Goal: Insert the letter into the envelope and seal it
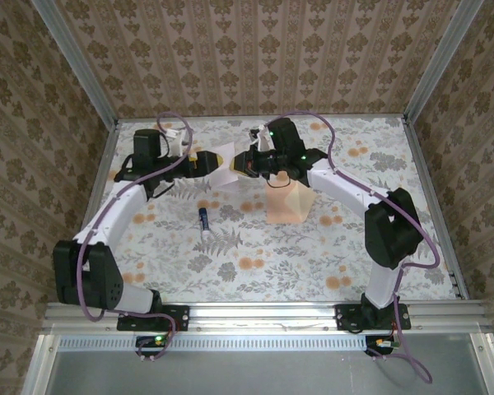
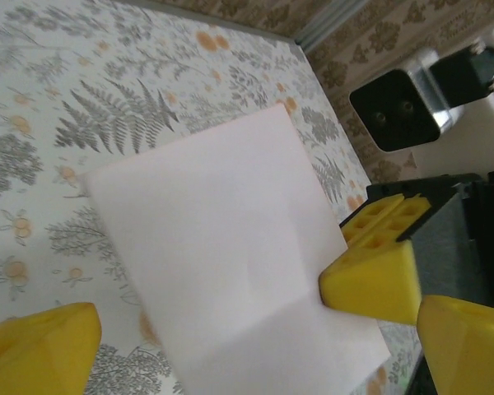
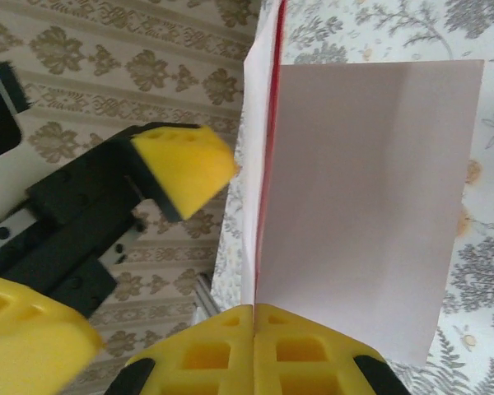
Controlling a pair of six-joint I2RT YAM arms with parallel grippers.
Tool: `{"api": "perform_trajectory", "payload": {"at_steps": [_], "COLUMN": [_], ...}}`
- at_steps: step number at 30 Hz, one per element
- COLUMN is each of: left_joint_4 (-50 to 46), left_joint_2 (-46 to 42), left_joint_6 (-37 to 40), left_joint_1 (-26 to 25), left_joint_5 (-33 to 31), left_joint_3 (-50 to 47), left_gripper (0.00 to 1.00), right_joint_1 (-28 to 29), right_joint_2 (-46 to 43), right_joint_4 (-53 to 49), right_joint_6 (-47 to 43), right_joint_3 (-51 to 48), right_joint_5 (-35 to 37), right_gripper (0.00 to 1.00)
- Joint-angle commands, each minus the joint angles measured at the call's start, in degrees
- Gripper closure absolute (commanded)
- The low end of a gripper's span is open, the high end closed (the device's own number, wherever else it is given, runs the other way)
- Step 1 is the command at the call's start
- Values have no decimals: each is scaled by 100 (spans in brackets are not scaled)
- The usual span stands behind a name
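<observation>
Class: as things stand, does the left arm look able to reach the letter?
Probably yes: the left gripper has its open jaws right by the letter, held aloft by the right gripper, nothing between.

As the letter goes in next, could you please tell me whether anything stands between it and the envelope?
Nothing visible does. The right tool pinches the letter in the air beside the envelope, which lies flat. The blue tube lies on the letter's other side, off that path.

Wrist view: letter [image 2: 230, 263] cut off by frame at 6 o'clock. Top view: envelope [image 1: 286, 206] hidden at 12 o'clock under right arm [image 1: 329, 177]. Small blue item [image 1: 203, 219] on surface [image 1: 354, 263]: too small to tell.
</observation>
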Motion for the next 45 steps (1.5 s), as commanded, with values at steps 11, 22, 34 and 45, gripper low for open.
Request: {"api": "perform_trajectory", "payload": {"at_steps": [11, 22, 34, 45], "left_joint_4": [533, 1274, 1491, 1499], "left_joint_2": [346, 312, 164, 71], "left_joint_6": [-328, -942, -1155, -1207], "left_joint_1": [-123, -124, -124, -84], "left_joint_5": [111, 565, 683, 687], "left_joint_3": [226, 46, 1, 25], "left_gripper": [10, 28, 57, 83], "right_joint_1": [26, 27, 9, -18], "right_joint_2": [-469, -412, -352, -356], "right_joint_4": [657, 683, 673, 709], "right_joint_6": [327, 320, 270, 252], "right_joint_3": [-324, -320, -390, -469], "right_joint_5": [-166, -116, -20, 25], "right_gripper": [100, 100, 100, 96]}}
